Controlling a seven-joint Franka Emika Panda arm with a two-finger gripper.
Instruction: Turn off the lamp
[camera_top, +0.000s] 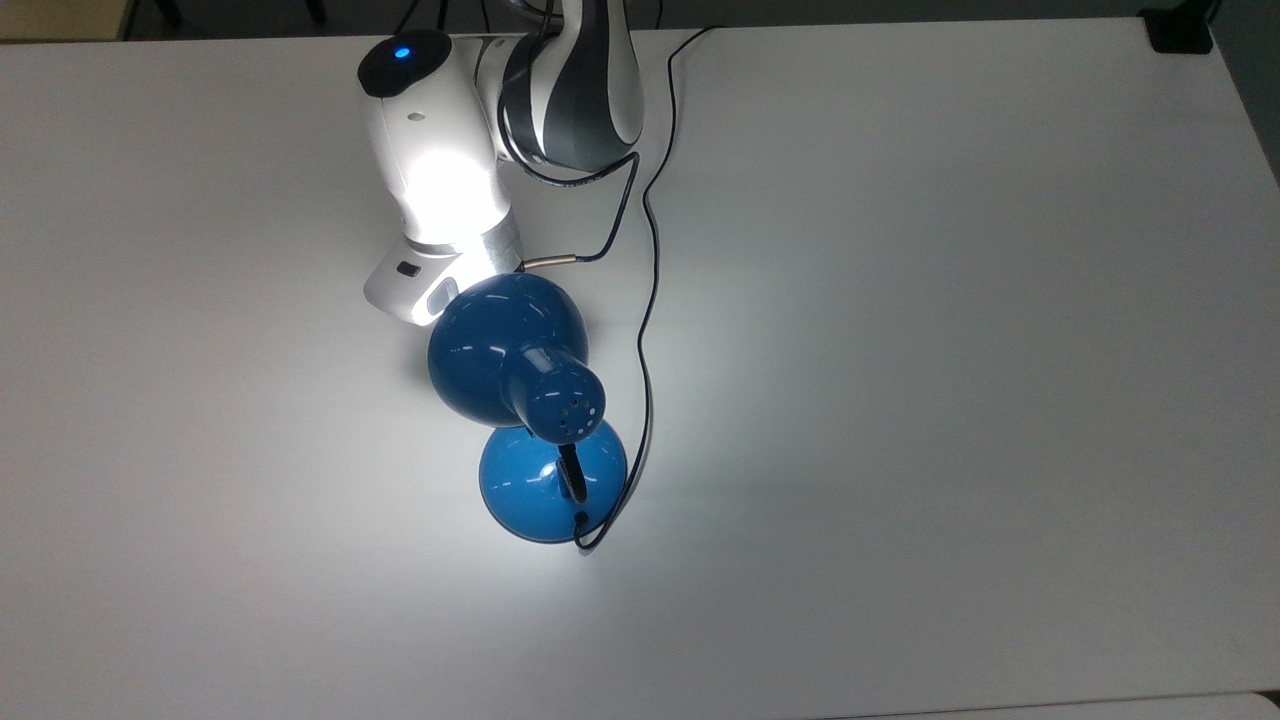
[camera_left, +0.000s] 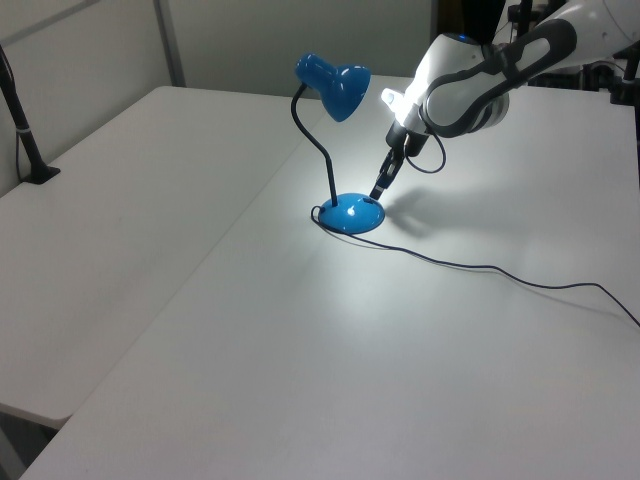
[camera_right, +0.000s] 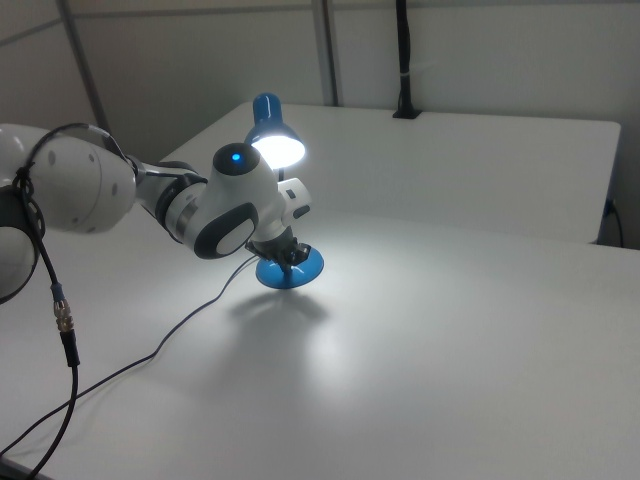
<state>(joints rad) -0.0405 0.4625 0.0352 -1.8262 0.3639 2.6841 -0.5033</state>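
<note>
The blue lamp (camera_top: 510, 350) stands lit on the white table (camera_top: 950, 300), its bell shade (camera_left: 337, 86) casting a bright pool around the round base (camera_left: 350, 214). In the left view my gripper (camera_left: 379, 190) points down, shut and holding nothing. Its tip sits just above the base's right edge. The right view puts the gripper (camera_right: 291, 260) right over the base (camera_right: 306, 268), below the glowing shade (camera_right: 277, 142). From the top view the shade hides the gripper, and the wrist (camera_top: 440, 200) glows in the lamp's light. A thin black cord (camera_top: 648, 250) runs from the base to the far table edge.
The lamp cord (camera_left: 490, 268) trails over the table toward the left view's right. A black clamped post (camera_left: 25, 130) stands at the left view's far left edge. A dark block (camera_top: 1180, 30) sits at the top view's upper right corner.
</note>
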